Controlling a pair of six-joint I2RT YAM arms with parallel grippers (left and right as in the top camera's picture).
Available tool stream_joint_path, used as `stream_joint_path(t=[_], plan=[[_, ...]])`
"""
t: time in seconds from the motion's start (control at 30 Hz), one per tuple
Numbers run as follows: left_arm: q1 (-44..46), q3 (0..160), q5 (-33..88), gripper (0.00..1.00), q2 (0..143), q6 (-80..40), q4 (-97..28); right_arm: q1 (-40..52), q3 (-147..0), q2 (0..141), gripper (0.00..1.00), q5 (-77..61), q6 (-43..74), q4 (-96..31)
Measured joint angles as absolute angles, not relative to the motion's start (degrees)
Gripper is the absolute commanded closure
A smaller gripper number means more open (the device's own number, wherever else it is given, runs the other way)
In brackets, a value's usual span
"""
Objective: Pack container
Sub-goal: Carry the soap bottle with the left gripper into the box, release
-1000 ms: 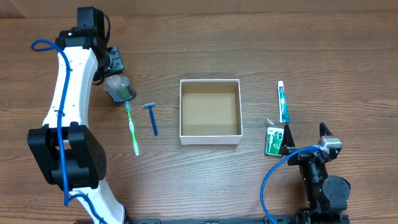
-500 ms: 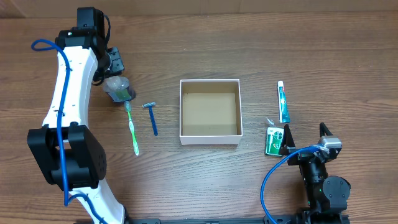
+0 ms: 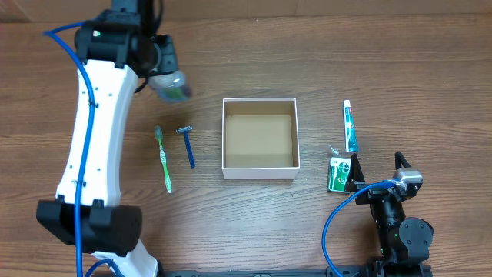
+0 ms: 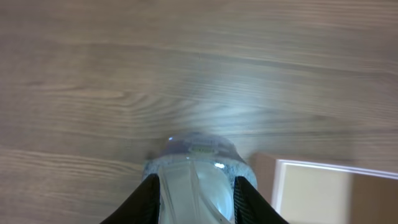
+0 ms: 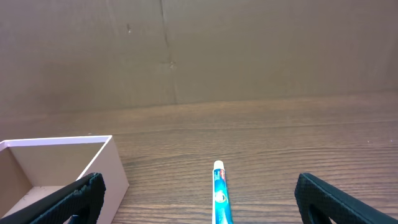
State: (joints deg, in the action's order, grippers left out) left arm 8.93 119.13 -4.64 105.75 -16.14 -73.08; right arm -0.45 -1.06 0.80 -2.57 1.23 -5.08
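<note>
The container (image 3: 259,174), a white-walled square box with a brown inside, sits at mid-table; its corner shows in the left wrist view (image 4: 329,186) and the right wrist view (image 5: 112,168). My left gripper (image 3: 167,81) is shut on a small clear bottle (image 3: 173,85) and holds it above the table, up and left of the container; the bottle fills the jaws in the left wrist view (image 4: 196,180). My right gripper (image 3: 377,171) is open and empty at the lower right. A toothpaste tube (image 3: 350,125) lies ahead of it, also seen in the right wrist view (image 5: 221,196).
A green toothbrush (image 3: 164,159) and a blue razor (image 3: 187,145) lie left of the container. A small green packet (image 3: 337,174) lies beside my right gripper's left finger. A brown cardboard wall (image 5: 186,50) backs the table.
My left gripper has lifted the clear bottle off the table and carried it up and to the right, toward the container. The right arm has not moved.
</note>
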Motion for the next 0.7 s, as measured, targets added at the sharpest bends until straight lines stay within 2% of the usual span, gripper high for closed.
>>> stream_joint_path(t=[0.23, 0.43, 0.7], plan=[[18.83, 128.64, -3.16, 0.73, 105.47, -19.2, -78.96, -0.45, -1.06, 0.8, 0.0, -2.57, 1.23, -5.08], [26.02, 129.4, -2.04, 0.74, 105.43, -24.32, -79.5, -0.45, -1.06, 0.8, 0.0, -2.57, 1.21, -5.08], [29.39, 129.43, -2.28, 0.74, 106.83, -29.78, -78.43, -0.45, -1.06, 0.8, 0.0, -2.57, 1.23, -5.06]])
